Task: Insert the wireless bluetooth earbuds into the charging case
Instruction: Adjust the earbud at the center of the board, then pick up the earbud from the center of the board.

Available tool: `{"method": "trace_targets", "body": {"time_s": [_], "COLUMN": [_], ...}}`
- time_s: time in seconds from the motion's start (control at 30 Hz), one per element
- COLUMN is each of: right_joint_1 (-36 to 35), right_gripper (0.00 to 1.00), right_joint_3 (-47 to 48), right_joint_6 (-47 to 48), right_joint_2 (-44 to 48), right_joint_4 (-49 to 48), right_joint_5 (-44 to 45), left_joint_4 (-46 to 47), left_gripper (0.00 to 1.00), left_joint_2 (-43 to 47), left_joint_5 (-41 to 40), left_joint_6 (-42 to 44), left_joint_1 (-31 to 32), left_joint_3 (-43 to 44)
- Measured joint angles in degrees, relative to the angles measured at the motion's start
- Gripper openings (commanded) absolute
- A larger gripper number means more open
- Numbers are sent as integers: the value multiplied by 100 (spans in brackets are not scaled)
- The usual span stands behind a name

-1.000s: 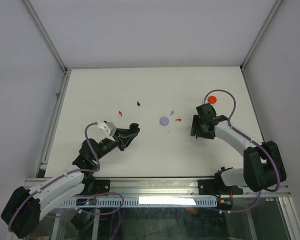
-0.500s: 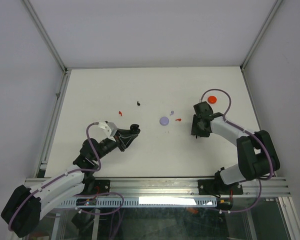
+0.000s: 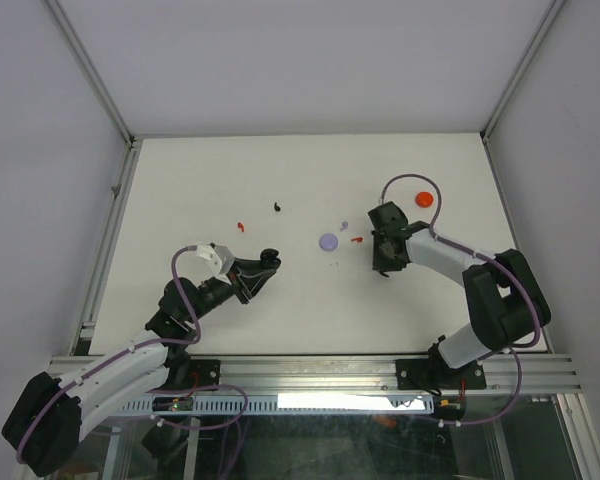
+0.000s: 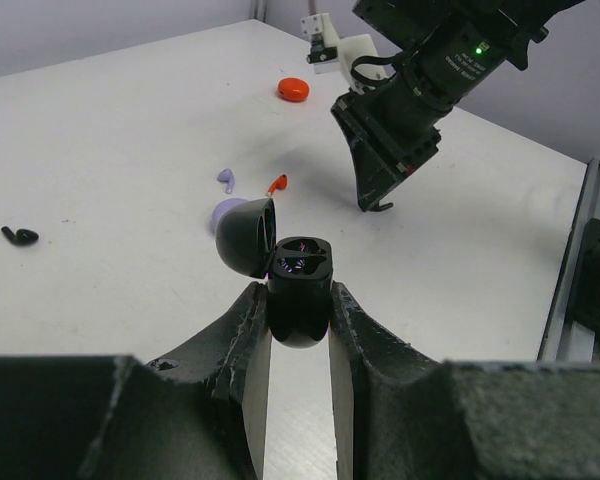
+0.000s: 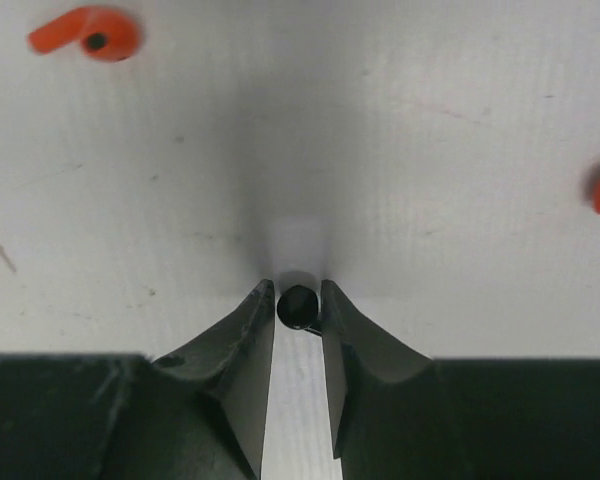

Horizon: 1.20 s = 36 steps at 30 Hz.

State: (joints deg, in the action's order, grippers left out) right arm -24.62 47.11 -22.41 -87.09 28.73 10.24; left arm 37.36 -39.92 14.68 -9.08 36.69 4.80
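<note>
My left gripper (image 3: 260,268) is shut on the black charging case (image 4: 300,290) and holds it upright above the table, its lid (image 4: 246,236) swung open to the left. My right gripper (image 5: 299,300) points down at the table right of centre, its fingertips closed on a small black earbud (image 5: 298,306). Loose earbuds lie on the table: a red one (image 3: 357,240) and a lavender one (image 3: 344,225) just left of the right gripper (image 3: 383,269), a black one (image 3: 278,207) and another red one (image 3: 240,226) farther left.
A lavender disc (image 3: 328,241) lies mid-table, partly behind the case lid in the left wrist view. A red disc (image 3: 424,199) sits behind the right arm. Metal frame rails (image 3: 108,235) border the white table.
The right gripper has shifted left toward the table's centre and its jaws have closed around the black earbud. The left arm and the case have stayed put.
</note>
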Motion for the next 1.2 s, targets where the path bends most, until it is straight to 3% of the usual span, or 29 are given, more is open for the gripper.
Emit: {"method": "trace_targets", "body": {"time_s": [0.17,0.37,0.6,1.2], "right_joint_1": [-603,-1060,-1088,-1132], "right_gripper": [26,34,40,40], "right_joint_3": [166,313,313,175], "right_joint_6": [-52,-131,-131,-127], "right_joint_2": [-151,-262,-238,-33], "right_joint_4": [76,240,382,590], "right_joint_5": [-17,-35,-66,-212], "left_joint_4": [0,0,0,2], "left_gripper": [0,0,0,0], "left_joint_2": [26,33,59,74], "left_joint_5": [42,42,68,90], "left_joint_6": [9,17,15,15], "left_joint_1": [0,0,0,0], "left_joint_3": [-7,-9,-9,-9]}}
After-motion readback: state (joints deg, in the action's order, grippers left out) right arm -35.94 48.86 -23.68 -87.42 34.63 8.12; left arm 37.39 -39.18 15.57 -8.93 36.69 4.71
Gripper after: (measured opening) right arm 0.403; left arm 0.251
